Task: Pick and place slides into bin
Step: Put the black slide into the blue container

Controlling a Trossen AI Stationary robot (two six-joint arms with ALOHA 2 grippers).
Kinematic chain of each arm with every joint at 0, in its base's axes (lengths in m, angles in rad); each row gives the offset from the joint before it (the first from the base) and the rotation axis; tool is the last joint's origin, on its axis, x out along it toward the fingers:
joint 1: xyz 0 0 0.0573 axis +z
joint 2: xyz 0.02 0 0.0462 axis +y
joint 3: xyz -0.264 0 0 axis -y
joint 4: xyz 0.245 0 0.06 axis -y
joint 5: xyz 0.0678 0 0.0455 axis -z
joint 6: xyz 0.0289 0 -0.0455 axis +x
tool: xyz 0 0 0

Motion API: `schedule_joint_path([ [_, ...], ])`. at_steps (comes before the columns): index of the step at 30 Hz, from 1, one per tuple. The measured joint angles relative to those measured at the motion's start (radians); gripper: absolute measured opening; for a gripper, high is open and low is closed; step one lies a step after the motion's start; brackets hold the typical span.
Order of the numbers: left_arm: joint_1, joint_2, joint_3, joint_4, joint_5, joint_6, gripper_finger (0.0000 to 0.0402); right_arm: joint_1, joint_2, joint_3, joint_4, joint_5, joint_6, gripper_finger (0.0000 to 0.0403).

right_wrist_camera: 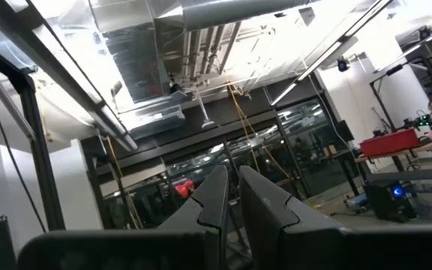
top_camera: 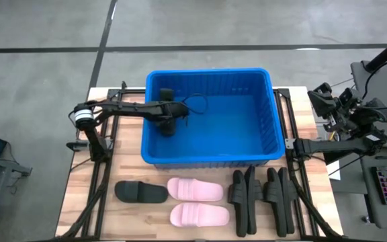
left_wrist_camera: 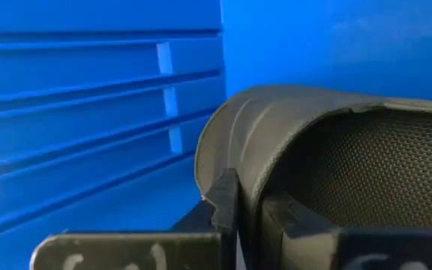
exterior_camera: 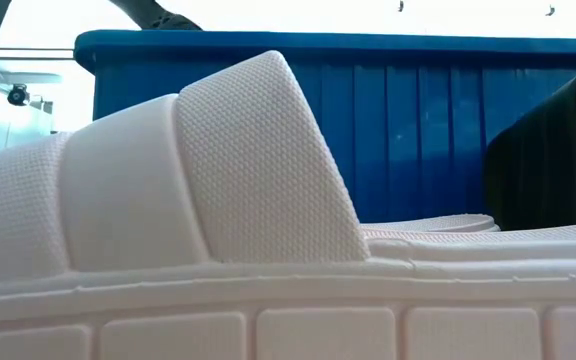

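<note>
While our left tool (top_camera: 168,126) is reaching down inside the blue bin (top_camera: 261,158) near its left wall, we are gripping a black slide (left_wrist_camera: 336,165) with the fingers clamped tight on its strap. Our right tool (right_wrist_camera: 231,196) is waiting off the bench's right edge, fingers nearly together and holding nothing. Along the bench's front edge, one black slide (top_camera: 140,192), the pink pair (top_camera: 195,190) and four black slides standing on edge (top_camera: 264,195) are lying.

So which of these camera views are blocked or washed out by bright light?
Low view: a pale pink slide sits right against the lens and fills most of the frame, leaving only a strip of the blue bin visible. Right wrist view: aimed at the ceiling, with strong glare from the lights. High view: evenly lit and unobstructed.
</note>
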Motion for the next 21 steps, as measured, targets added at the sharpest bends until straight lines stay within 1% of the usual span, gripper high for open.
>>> schedule_joint_path([
  [5,0.029,0.003,-0.004,0.067,0.011,0.0,0.0,0.0,0.0,0.0,0.0,0.0,0.0,0.0028],
  [8,0.04,0.02,-0.004,0.068,0.027,0.006,0.0,0.0,0.0,0.0,0.0,0.0,-0.001,0.0028],
  [11,0.053,0.036,-0.007,0.068,0.054,0.053,0.0,0.0,0.0,0.0,0.0,0.0,-0.002,0.0028],
  [13,0.057,0.046,-0.008,0.077,0.053,0.082,0.0,0.0,0.0,0.0,0.0,-0.001,-0.002,0.0028],
  [18,0.073,0.073,-0.009,0.081,0.058,0.087,0.0,0.0,0.0,0.0,0.0,-0.002,-0.002,0.0028],
  [21,0.092,0.089,-0.009,0.079,0.089,0.079,0.0,0.0,0.0,0.0,0.0,-0.003,-0.001,0.0028],
])
